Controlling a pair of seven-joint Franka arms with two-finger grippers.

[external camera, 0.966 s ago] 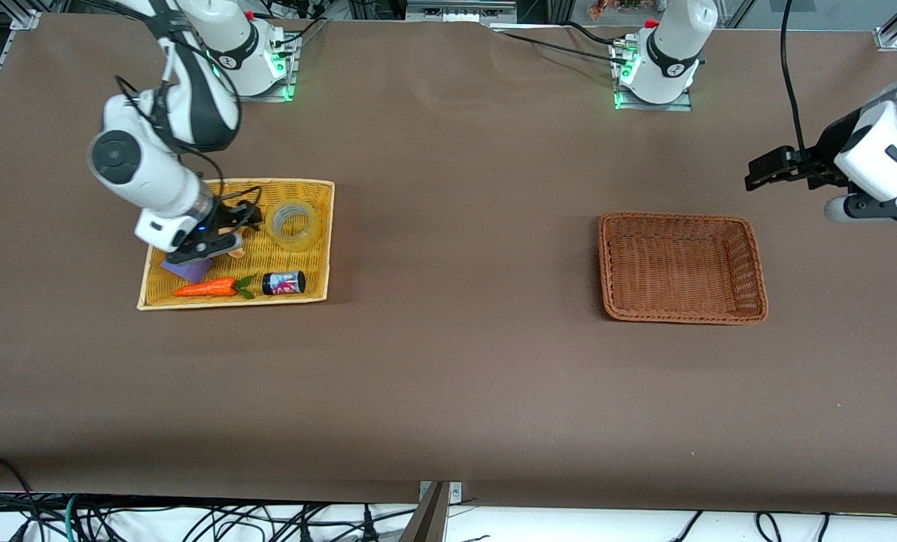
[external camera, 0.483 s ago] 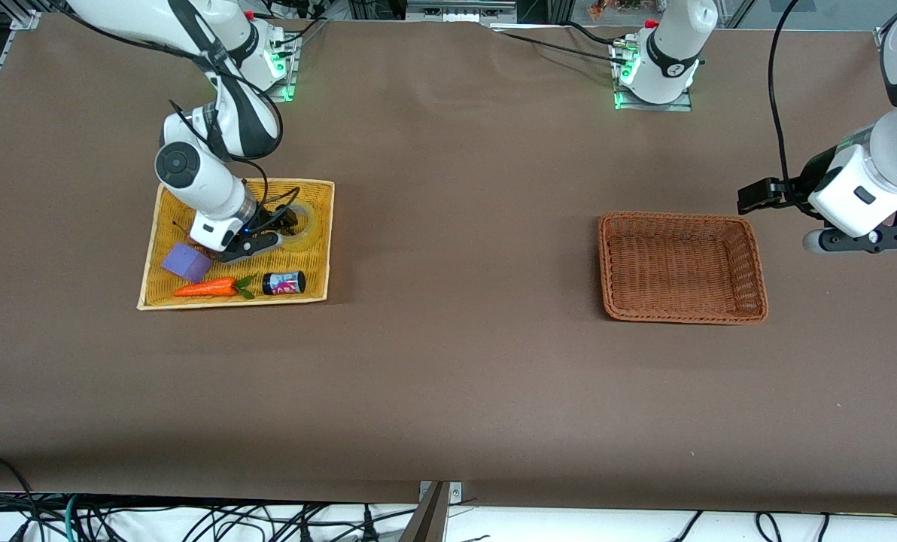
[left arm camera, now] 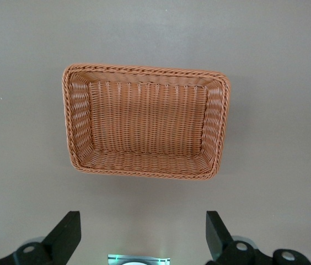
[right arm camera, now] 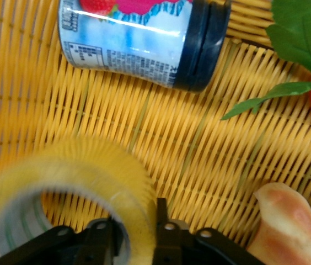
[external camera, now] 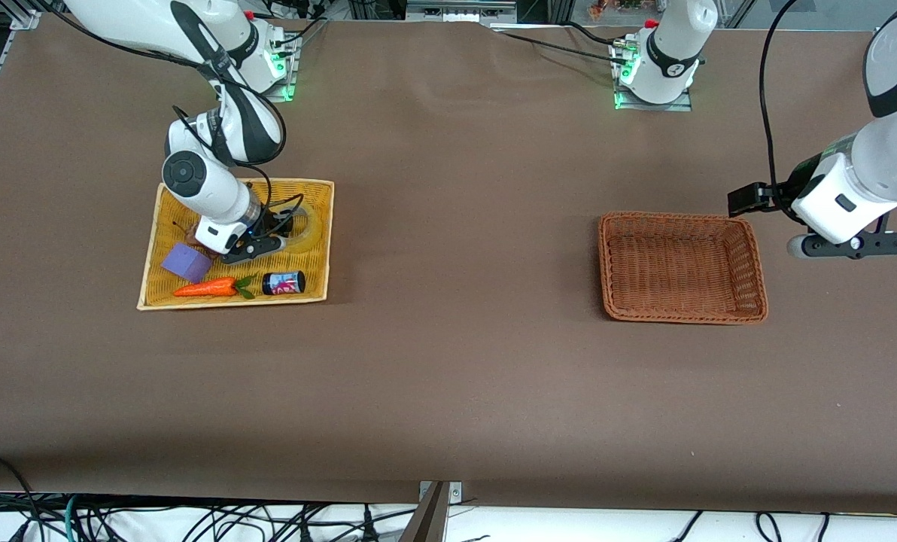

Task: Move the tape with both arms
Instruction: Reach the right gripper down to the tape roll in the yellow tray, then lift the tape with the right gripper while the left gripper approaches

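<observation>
The tape (external camera: 302, 223) is sitting in my yellow tray (external camera: 164, 297), at the tray's corner farthest from the front camera and toward the table's middle. It is lying flat on the weave: in my right wrist view the roll (right arm camera: 70, 187) is showing its wide hole and pale grey core, and its axis is standing about straight up. The roll is a translucent, yellowish ring, blurred along its outer wall.

My right gripper (external camera: 277, 226) is down in the tray on the tape. One finger (right arm camera: 103, 240) is inside the hole and the other is against the outer wall, so I am pinching the ring's wall in a narrow grip.

A small jar (right arm camera: 139, 38) with a dark lid is lying on its side in the tray, nearer the camera than the tape, beside a carrot (external camera: 206, 287) and a purple block (external camera: 186, 263).

My left gripper (left arm camera: 139, 234) is hanging wide open and holding nothing, above the table just beside the brown basket (external camera: 749, 263), at the left arm's end.
</observation>
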